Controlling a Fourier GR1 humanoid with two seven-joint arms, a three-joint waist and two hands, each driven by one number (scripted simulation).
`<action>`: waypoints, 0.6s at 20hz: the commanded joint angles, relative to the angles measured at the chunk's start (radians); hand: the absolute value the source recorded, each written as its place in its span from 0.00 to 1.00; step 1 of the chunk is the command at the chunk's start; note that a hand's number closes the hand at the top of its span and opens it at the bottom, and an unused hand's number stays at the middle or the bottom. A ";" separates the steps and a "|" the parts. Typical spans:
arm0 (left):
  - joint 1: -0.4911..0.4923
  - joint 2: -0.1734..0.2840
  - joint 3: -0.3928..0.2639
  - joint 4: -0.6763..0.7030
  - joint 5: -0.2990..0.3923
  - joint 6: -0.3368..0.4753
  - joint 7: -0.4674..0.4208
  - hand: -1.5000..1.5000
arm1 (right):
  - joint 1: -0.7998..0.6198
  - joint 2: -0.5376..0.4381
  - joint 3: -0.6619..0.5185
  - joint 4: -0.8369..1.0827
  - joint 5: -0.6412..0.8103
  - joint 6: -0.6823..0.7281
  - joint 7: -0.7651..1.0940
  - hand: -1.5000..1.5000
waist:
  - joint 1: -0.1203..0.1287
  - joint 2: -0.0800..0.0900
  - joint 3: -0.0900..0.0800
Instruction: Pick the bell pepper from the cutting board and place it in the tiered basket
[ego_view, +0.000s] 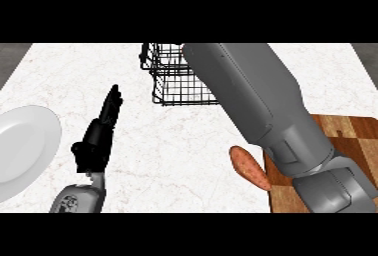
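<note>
My left robot hand (97, 142): one, fingers straight, released, touching nothing, near the surface's (184, 145) left edge. My right robot hand: hidden beyond my forearm (258, 100), state cannot be told. Tiered basket (173, 75): one, far edge. Cutting board (347, 145): one, right edge. Plate (22, 145): one. Bell pepper: not visible, perhaps behind the forearm. Sweet potato (249, 167): one.

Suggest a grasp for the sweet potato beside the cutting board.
Take the sweet potato across its narrow middle, coming from above and its left. It lies flat, long and slanted; its right flank meets the cutting board edge, with the right forearm close by, while its left faces open counter.
</note>
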 joint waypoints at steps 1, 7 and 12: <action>-0.035 -0.023 -0.002 0.066 -0.019 0.024 -0.036 0.50 | -0.006 0.011 -0.041 -0.002 -0.062 -0.149 0.069 0.00 | 0.002 0.003 -0.001; 0.000 -0.009 0.003 0.021 -0.009 0.012 -0.006 0.50 | 0.050 0.005 -0.102 -0.099 0.021 -0.371 0.068 0.00 | -0.019 -0.005 0.000; 0.071 0.009 0.021 0.011 0.010 0.000 -0.052 0.50 | 0.093 -0.071 -0.166 -0.238 0.054 -0.339 0.164 0.00 | -0.048 -0.021 0.001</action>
